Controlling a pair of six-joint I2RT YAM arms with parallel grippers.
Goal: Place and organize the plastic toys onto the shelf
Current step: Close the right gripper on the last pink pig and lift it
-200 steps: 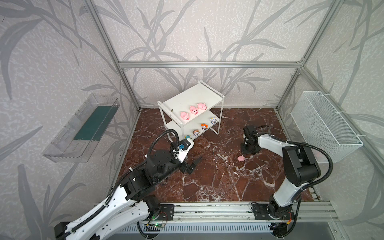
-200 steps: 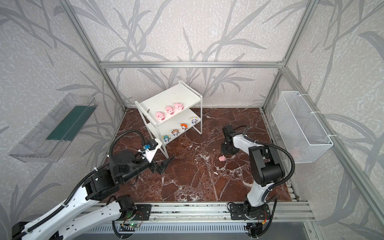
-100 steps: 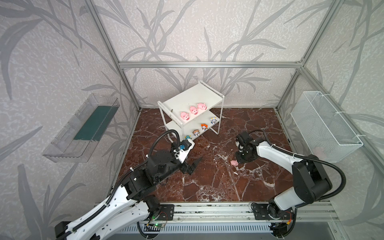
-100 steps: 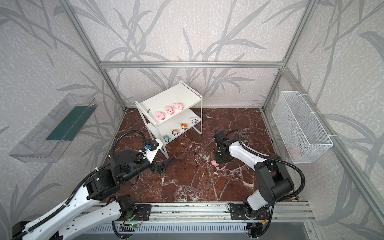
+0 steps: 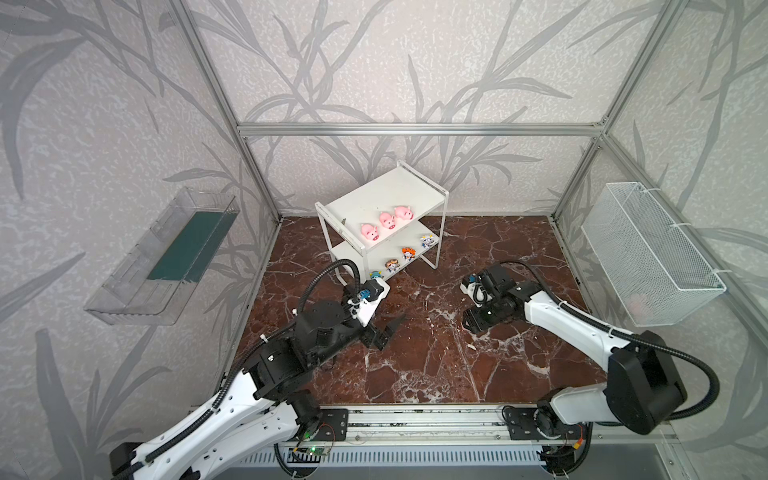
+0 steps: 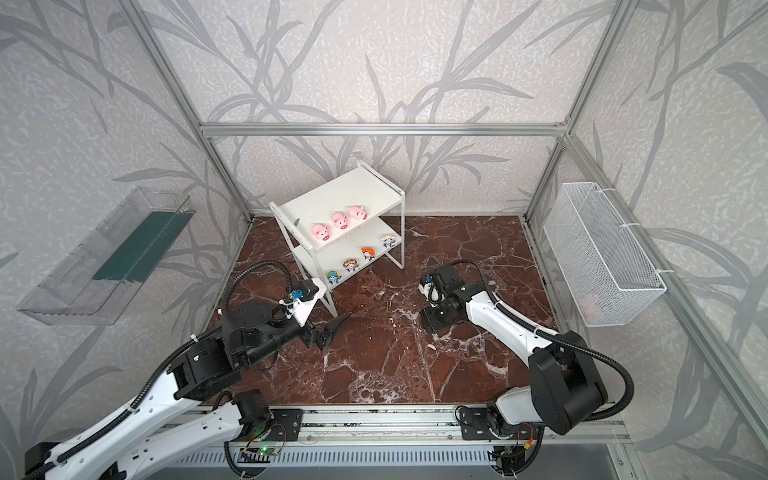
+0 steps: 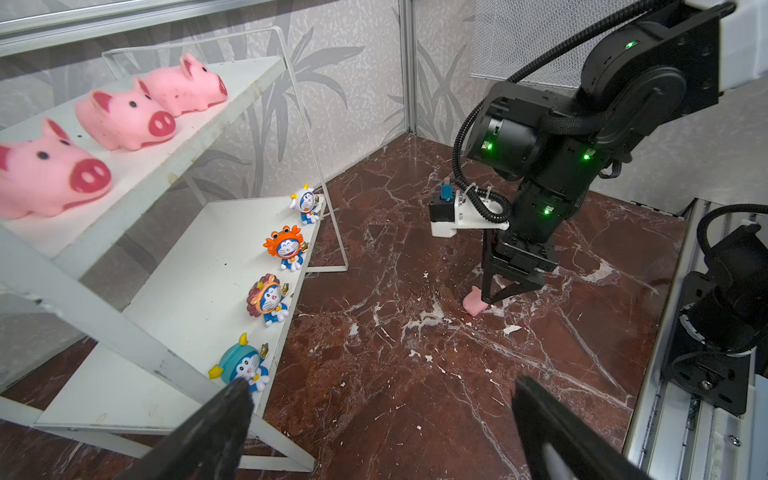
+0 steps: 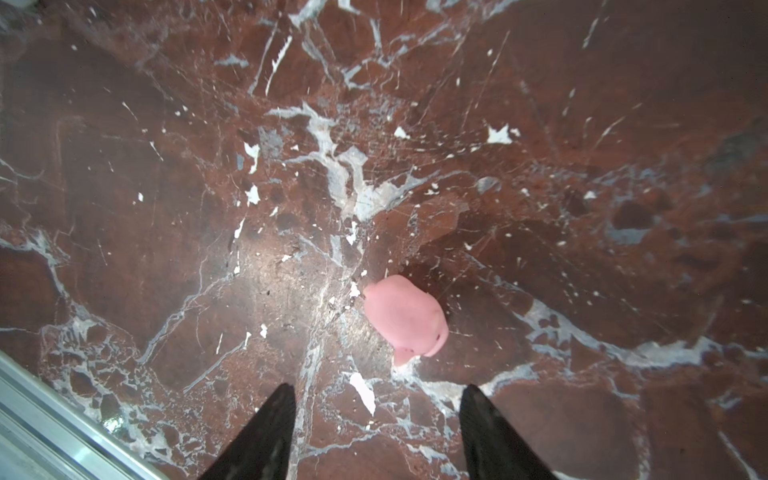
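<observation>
The white shelf (image 5: 374, 199) stands at the back with three pink pigs (image 5: 387, 219) in a row on its top tier. Several figurines (image 7: 268, 299) line the front edge of its lower tier. A fourth pig (image 8: 403, 318) lies on the marble floor. My right gripper (image 8: 378, 388) points down just short of it, open, with nothing between its fingers; in the left wrist view one fingertip (image 7: 486, 291) is right beside this pig (image 7: 473, 303). In both top views the right gripper's body hides it. My left gripper (image 7: 382, 384) hovers open and empty near the shelf's front leg.
A clear plastic bin (image 5: 166, 257) hangs on the left wall and a white wire basket (image 5: 648, 253) on the right wall. An aluminium rail (image 5: 415, 419) carrying both arm bases runs along the front. White flecks are scattered over the floor.
The right gripper moved left and toward the front with the pig at its fingers, then its jaws opened, and the pig now lies free on the floor. The left arm stayed still.
</observation>
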